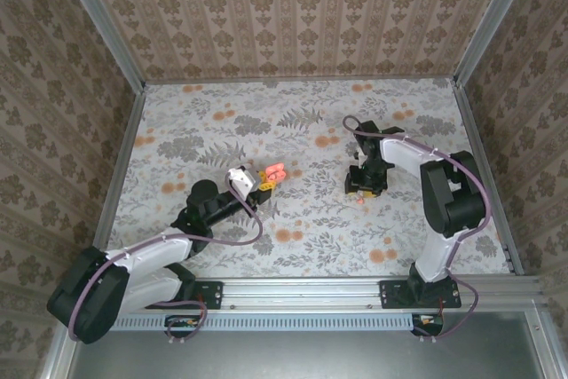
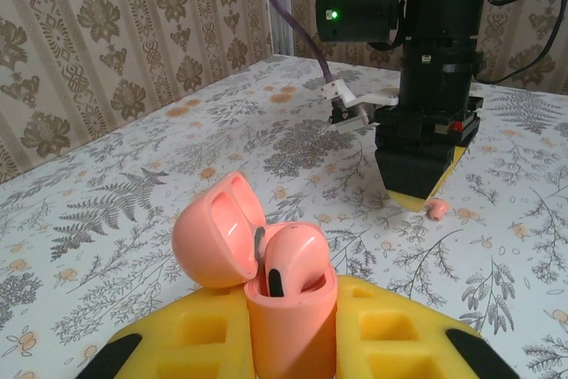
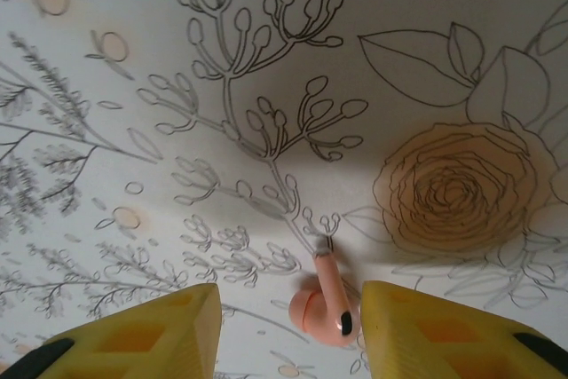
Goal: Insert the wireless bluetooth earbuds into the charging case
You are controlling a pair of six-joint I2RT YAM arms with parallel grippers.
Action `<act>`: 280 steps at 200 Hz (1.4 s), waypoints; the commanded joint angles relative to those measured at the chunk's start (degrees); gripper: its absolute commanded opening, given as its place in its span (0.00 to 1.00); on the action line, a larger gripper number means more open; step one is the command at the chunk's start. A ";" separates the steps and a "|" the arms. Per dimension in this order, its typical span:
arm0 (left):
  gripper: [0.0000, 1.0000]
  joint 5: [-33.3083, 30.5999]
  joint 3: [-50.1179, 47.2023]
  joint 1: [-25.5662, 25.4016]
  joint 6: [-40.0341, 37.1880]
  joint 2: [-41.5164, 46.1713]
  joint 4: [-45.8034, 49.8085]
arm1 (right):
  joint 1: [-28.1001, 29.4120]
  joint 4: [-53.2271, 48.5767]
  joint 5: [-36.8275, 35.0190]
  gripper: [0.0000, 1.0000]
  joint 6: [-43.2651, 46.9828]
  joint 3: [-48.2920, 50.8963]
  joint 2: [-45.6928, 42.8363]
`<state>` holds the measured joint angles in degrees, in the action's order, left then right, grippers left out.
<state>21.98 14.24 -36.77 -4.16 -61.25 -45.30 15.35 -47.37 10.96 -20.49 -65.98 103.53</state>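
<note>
The pink charging case stands upright between the yellow fingers of my left gripper, which is shut on it. Its lid is swung open to the left, and one pink earbud sits in the case. From above, the case is at mid table in front of the left gripper. The second earbud lies loose on the table between the yellow fingers of my open right gripper, close to the right finger. The top view has that earbud just below the right gripper.
The floral tabletop is fenced by patterned walls with aluminium posts on three sides. A metal rail runs along the near edge by the arm bases. Orange flower blotches dot the surface.
</note>
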 commanded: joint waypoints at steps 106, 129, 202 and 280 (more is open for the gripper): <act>0.15 -0.97 -1.05 -0.23 -1.59 1.56 0.60 | 1.92 1.47 9.07 0.39 4.90 -1.94 3.10; 0.15 -1.06 -1.15 -0.17 -1.65 1.73 0.73 | 3.10 -0.20 9.00 0.38 6.13 -2.69 3.03; 0.15 -1.15 -1.20 -0.23 -2.04 2.36 1.60 | 3.47 -7.61 1.00 0.43 -3.36 -3.36 -5.13; 0.15 -0.09 -0.97 -0.15 -4.38 3.31 3.01 | 1.76 -5.26 -0.88 0.48 -21.50 5.11 -10.66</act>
<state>21.19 13.37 -36.77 -6.28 -59.31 -42.59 17.02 -52.80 9.61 -35.62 -63.24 92.01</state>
